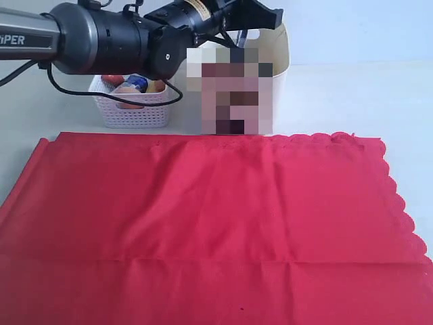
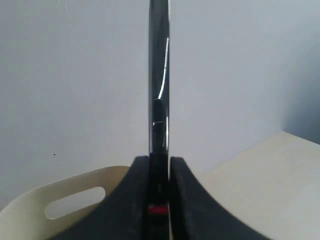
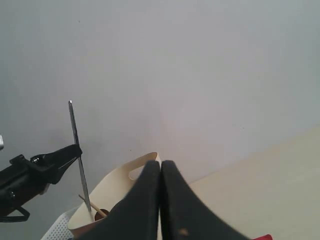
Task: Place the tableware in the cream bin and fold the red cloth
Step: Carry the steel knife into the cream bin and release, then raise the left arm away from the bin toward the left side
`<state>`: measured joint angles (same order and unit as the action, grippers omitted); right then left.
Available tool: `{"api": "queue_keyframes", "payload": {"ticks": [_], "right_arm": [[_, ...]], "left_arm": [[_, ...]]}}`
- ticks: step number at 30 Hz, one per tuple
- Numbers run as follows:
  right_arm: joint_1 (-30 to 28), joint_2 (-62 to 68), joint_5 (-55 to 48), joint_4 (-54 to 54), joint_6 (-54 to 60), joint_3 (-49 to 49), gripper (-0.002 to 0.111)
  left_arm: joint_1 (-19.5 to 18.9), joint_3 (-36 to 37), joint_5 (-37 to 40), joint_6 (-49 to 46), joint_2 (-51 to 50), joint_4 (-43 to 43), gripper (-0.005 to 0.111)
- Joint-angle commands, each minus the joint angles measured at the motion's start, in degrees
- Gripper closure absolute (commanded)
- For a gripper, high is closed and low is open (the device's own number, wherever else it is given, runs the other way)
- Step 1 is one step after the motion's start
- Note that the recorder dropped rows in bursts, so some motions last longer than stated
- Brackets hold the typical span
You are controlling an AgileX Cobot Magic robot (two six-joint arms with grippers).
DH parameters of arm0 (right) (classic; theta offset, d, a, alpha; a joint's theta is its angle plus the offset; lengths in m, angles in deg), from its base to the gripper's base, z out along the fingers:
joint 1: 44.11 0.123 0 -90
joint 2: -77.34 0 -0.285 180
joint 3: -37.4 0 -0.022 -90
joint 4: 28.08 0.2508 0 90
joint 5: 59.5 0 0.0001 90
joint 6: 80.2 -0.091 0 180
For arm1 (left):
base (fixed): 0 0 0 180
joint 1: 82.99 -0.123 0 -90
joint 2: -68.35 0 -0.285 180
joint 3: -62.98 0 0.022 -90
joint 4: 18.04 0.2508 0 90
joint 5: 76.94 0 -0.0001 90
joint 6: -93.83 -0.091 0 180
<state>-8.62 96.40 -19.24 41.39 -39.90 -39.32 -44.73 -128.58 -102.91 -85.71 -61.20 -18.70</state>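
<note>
The red cloth (image 1: 203, 230) lies spread flat over the near table, its scalloped edge on the right. Behind it stands the cream bin (image 1: 278, 51), partly hidden by a blurred patch. My left gripper (image 2: 159, 159) is shut on a slim metal-handled utensil (image 2: 159, 75), which stands upright above the cream bin (image 2: 60, 200). The right wrist view shows that utensil (image 3: 77, 150) with its lower end inside the bin (image 3: 115, 185), beside a wooden stick (image 3: 92, 207) and a brown item. My right gripper (image 3: 160, 162) is shut and empty, apart from the bin.
A white lattice basket (image 1: 132, 108) with food items stands left of the bin. The left arm (image 1: 101, 34) stretches across the top of the exterior view. Pale table (image 1: 352, 95) lies to the right of the bin.
</note>
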Motion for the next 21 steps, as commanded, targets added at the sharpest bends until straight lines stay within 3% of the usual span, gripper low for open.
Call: {"api": "queue_keyframes", "payload": {"ticks": [1, 6, 8, 11, 14, 21], "right_arm": [[-0.2, -0.1, 0.2, -0.5, 0.2, -0.2, 0.108], [-0.2, -0.1, 0.2, -0.5, 0.2, -0.2, 0.108], [-0.2, -0.1, 0.2, -0.5, 0.2, -0.2, 0.108], [-0.2, -0.1, 0.2, -0.5, 0.2, -0.2, 0.108], [-0.2, -0.1, 0.2, -0.5, 0.2, -0.2, 0.108], [-0.2, -0.1, 0.2, -0.5, 0.2, -0.2, 0.108]], "left_arm": [[-0.7, -0.7, -2.9, -0.1, -0.9, -0.2, 0.107], [-0.8, -0.7, -3.3, -0.1, -1.0, -0.2, 0.106], [-1.0, -0.7, -3.3, -0.1, -1.0, -0.2, 0.095], [-1.2, -0.7, -4.5, -0.1, -1.0, -0.2, 0.063], [-1.2, -0.7, -5.5, -0.1, -1.0, -0.2, 0.042], [-1.2, -0.7, -5.5, -0.1, -1.0, -0.2, 0.039]]}}
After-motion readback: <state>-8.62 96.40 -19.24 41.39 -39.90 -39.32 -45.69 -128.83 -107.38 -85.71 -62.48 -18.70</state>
